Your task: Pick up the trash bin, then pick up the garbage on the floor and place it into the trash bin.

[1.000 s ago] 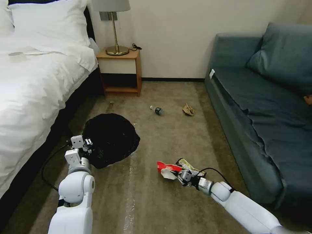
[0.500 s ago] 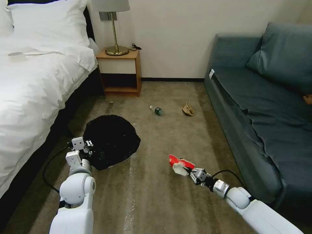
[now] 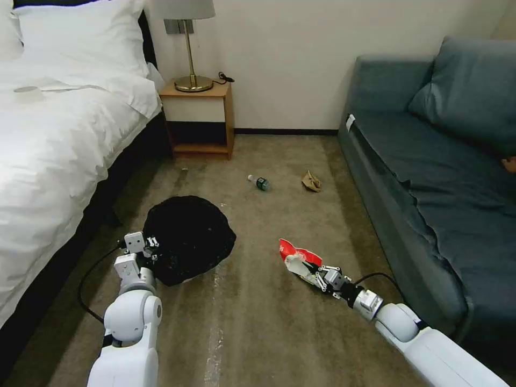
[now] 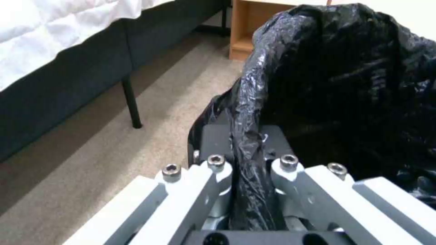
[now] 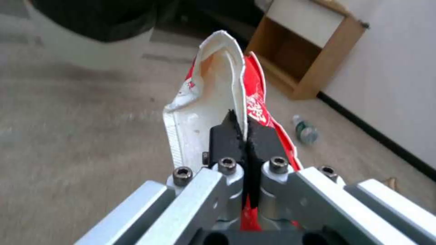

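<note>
Red-and-white crumpled wrapper (image 3: 297, 259) is pinched between the fingers of my right gripper (image 3: 321, 276), clamped tight on its edge and carried above the carpet (image 3: 269, 333), in front of the sofa (image 3: 430, 177). On my other side, my left gripper (image 3: 150, 248) is closed on the black-bag rim of the trash bin (image 3: 188, 236), which sits near the bed (image 3: 54, 134). Farther off on the floor lie the small bottle (image 3: 259, 183) and, near it, the crumpled brown paper (image 3: 311, 181). Beyond them stands the wooden nightstand (image 3: 200, 118) against the wall.
</note>
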Tool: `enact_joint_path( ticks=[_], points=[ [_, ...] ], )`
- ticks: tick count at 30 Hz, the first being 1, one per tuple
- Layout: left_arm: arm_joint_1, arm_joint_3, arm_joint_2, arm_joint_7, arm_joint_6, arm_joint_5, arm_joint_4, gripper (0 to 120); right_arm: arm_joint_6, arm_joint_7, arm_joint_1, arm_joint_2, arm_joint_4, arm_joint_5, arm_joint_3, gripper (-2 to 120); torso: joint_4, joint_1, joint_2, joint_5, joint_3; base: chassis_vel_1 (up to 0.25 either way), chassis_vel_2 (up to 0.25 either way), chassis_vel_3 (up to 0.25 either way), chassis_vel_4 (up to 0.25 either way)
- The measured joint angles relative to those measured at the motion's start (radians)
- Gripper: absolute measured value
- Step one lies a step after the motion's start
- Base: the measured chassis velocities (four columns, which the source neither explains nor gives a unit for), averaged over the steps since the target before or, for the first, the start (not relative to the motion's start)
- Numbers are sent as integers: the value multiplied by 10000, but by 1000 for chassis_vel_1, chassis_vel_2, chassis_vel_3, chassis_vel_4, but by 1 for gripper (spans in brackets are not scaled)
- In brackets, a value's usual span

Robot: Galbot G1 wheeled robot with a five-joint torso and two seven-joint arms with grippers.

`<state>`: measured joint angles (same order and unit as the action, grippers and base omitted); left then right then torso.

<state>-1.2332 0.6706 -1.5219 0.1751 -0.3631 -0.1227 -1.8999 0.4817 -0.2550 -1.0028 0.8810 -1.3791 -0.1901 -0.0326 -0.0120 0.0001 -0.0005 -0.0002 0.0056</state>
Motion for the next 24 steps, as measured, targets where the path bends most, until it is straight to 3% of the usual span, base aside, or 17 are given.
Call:
enact_joint_path(
  ticks=[10,15,24],
  points=[
    [-43,-17,5,-82,77,53,85,5,-220,422,-276,-58,-1156,-113,233,0,0,0,1,-1,0,0,0,0,0],
    [212,-228,256,-89,18,99,133,5,-386,529,-315,-166,-1958,-237,307,0,-1,0,1,-2,0,0,0,0,0],
    [561,-395,247,-10,-220,115,193,5,-596,647,-151,-122,-2704,-366,220,0,0,0,1,0,0,0,0,0,0]
  ],
)
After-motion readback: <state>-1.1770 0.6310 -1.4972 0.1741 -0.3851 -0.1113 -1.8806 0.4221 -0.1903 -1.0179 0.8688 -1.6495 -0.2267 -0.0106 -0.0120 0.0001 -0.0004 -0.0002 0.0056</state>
